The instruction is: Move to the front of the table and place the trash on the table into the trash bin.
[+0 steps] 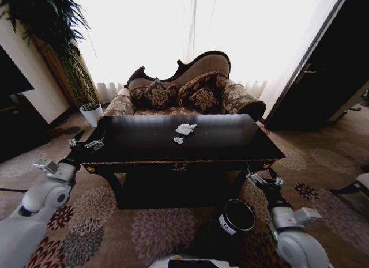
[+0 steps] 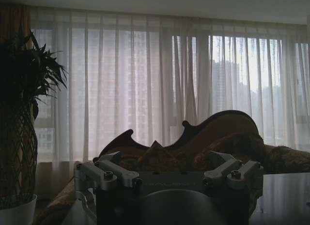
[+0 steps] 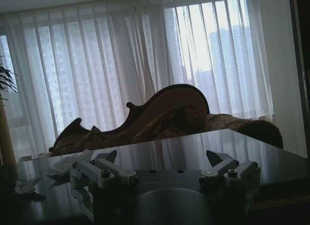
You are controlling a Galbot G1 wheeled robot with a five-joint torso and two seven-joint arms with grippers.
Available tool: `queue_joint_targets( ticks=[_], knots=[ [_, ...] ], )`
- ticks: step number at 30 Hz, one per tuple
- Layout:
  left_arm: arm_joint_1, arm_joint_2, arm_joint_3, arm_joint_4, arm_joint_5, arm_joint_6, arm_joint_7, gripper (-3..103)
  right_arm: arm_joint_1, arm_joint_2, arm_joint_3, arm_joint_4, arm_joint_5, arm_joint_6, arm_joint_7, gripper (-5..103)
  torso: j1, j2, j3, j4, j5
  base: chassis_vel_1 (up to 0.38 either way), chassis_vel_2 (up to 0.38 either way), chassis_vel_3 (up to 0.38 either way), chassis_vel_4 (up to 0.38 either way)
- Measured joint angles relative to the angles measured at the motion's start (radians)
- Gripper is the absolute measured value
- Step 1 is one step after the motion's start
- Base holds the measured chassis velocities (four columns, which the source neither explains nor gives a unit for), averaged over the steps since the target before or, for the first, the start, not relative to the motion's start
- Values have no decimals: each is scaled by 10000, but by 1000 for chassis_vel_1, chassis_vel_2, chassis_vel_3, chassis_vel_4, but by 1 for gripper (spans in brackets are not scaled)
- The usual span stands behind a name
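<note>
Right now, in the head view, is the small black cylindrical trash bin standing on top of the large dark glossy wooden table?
No, the small black cylindrical trash bin stands on the patterned carpet in front of the large dark glossy wooden table.

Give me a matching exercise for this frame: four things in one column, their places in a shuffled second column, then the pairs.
Things:
1. paper wads
2. bin
3. left gripper
4. right gripper

Places:
A. on the carpet, before the table's right front leg
B. at the table's left front corner
C. on the tabletop, near its middle
D. below the table's right front corner

Pairs: 1-C, 2-A, 3-B, 4-D
</note>
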Motion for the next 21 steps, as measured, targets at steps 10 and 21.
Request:
queue_joint_targets(
  ticks=[10,21],
  knots=[
    [0,0,0,0,0,0,0,100,1459,-1117,-948,-232,41,-826,423,100,1,0,0,3,-1,0,0,0,0],
    [0,0,0,0,0,0,0,100,3420,-3122,-1756,-1672,1272,-1261,435,100,2,0,0,-1,-1,0,0,0,0]
  ],
)
